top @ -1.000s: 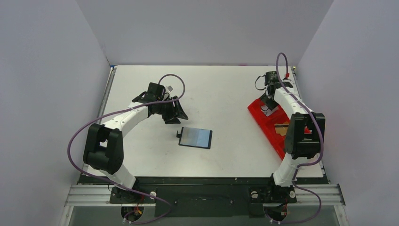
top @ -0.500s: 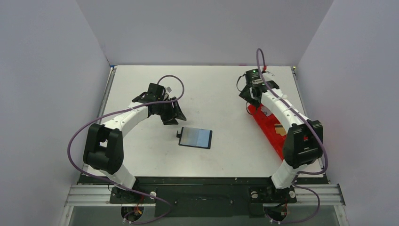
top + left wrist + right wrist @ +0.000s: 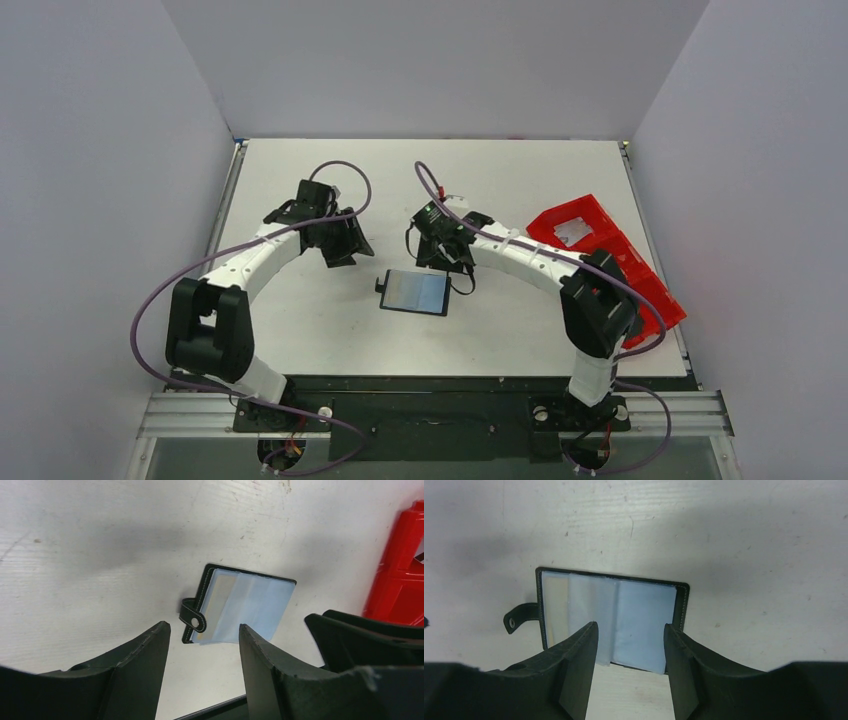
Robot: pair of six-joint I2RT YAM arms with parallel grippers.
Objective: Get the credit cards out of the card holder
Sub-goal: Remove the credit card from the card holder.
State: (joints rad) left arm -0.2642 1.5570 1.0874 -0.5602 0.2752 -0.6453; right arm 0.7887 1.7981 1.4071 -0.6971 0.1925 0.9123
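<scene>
Right arm stretches left, its claw [image 3: 455, 270] open and empty over the card holder [image 3: 415, 293]. The left claw [image 3: 345, 252] hangs open, empty. Wrist views show clear sleeves [image 3: 591, 615].

Card holder [image 3: 611, 620]: near edge covered by the fingers [image 3: 576, 672] of the right gripper [image 3: 630, 627] in the right wrist view; contents of its clear sleeves unreadable. Red tray [image 3: 402, 570]: cut off by the frame edge in the left wrist view; partly hidden behind the right arm [image 3: 595, 300] from above; pale item [image 3: 572, 232] inside too small to identify.
</scene>
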